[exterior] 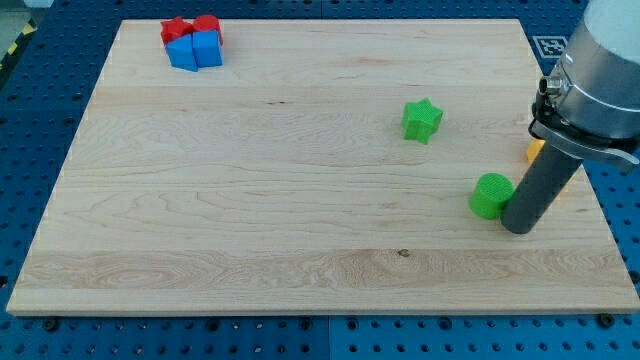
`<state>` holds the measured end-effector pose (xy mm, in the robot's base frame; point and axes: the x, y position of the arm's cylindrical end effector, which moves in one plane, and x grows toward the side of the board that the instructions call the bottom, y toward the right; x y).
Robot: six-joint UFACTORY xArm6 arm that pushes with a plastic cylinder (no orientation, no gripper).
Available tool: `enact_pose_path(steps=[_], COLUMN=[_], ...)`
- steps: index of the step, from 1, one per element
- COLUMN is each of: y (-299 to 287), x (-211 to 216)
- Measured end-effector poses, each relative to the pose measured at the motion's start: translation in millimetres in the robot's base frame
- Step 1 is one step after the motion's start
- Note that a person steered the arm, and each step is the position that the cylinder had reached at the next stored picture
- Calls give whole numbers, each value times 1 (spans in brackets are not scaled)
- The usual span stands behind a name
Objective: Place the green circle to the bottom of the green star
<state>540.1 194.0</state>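
We had the wooden board (300, 180) filling most of the view. Our rod came in at the right edge, no claw on it, so nothing clenched or released; my tip (517, 229) sat touching the green circle (490, 196). The green star (422, 120) was up-left of it. 4 red and blue blocks (193, 42) huddled in the top-left corner, and an orange block (536, 150) peeked out behind the rod.

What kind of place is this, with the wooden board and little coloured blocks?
Probably a robot lab test bench. A wooden board lies on a blue table with holes, a printed marker tag sits nearby, and my tip touches the green circle.
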Motion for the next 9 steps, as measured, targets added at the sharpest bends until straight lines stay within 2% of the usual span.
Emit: enact_pose_path(steps=[2, 9], y=[-19, -1], x=[-14, -16])
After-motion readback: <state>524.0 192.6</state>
